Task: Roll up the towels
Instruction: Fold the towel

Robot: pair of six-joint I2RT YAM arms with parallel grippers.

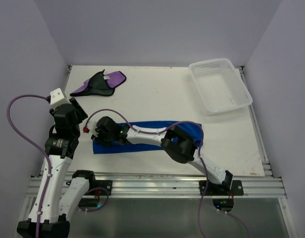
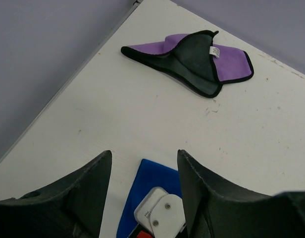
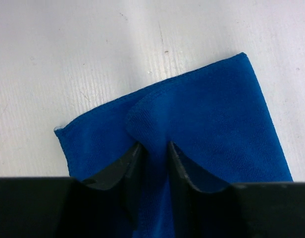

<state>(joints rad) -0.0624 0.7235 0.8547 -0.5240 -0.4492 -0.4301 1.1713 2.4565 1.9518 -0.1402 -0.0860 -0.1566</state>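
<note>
Room on the white table is widest across the middle and the far side. The plastic mesh basket sits at the far right corner and the purple towel at the far left, well apart. The blue towel, folded into a long strip, lies near the front edge, and the right gripper reaches across to its left end.

From the left wrist we see the left gripper with its jaws apart, holding nothing, over bare table just beside the strip's left end. Farther off, the purple towel lies crumpled and black-edged, its black side turned up with a small white tag.

From the right wrist we see the dark jaws nearly together, pinching a raised ridge of the fuzzy blue cloth near the middle of its short edge.
</note>
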